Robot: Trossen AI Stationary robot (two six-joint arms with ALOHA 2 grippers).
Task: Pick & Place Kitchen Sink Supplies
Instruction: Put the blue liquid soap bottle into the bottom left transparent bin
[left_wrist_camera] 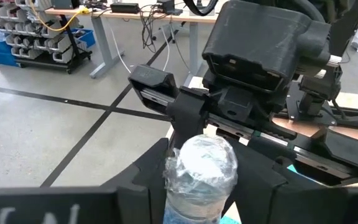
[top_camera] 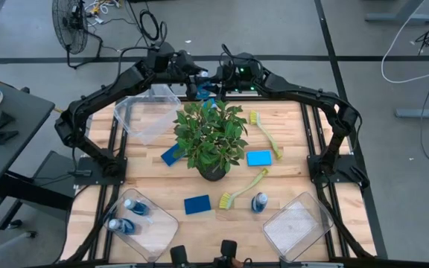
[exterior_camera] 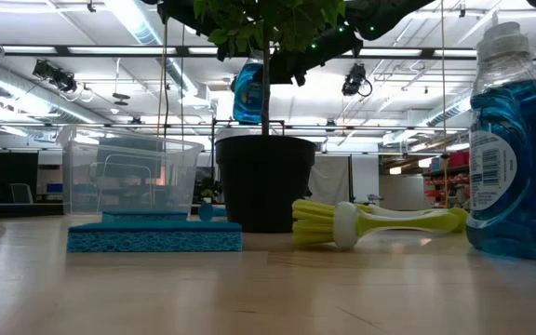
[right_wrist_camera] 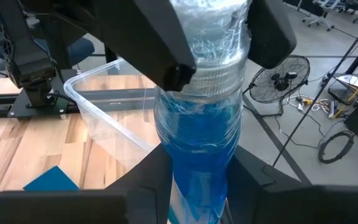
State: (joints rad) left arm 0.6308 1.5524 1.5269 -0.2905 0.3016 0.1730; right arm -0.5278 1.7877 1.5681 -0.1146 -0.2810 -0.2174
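Four cameras: one overhead, one at table level, one on each wrist.

The high view looks straight down on the whole wooden table [top_camera: 289, 160], taking in both arms and the floor around it. The low view sits at table-top height, facing level across the surface into the room; the potted plant [top_camera: 211, 138] at the table's centre appears in both. The left wrist view looks closely along its own fingers [left_wrist_camera: 263, 180] toward the opposite arm and the floor beyond. The right wrist view faces back the other way, equally close. Both wrist views share the raised blue bottle [right_wrist_camera: 201, 134] between the grippers.
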